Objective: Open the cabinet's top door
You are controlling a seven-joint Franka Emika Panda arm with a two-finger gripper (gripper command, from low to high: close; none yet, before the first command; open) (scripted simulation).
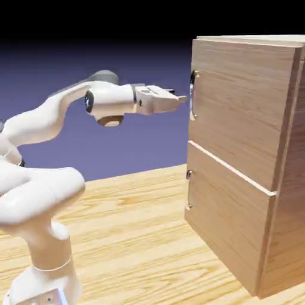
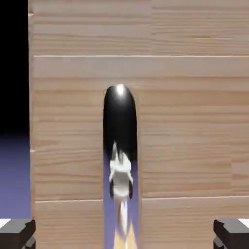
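Observation:
The cabinet (image 1: 286, 179) is a tall light-brown wood-grain box at the exterior view's right. Its top door (image 1: 238, 113) is the upper front panel, and it looks shut. A slim silver bar handle (image 1: 193, 94) stands upright near the door's left edge. My gripper (image 1: 180, 99) is level with the handle, pointing at it, tips just short of it. In the hand view the shiny handle (image 2: 120, 136) runs down the middle over the door's wood (image 2: 194, 126). The gripper (image 2: 124, 234) is open, its fingertips (image 2: 17, 233) wide apart at the bottom corners with nothing between them.
Below the top door sits a second door panel (image 1: 226, 220) with small fittings (image 1: 189, 175) on its left edge. The cabinet stands on a wooden table (image 1: 137, 238). The white arm's elbow and base (image 1: 41, 214) fill the exterior view's lower left.

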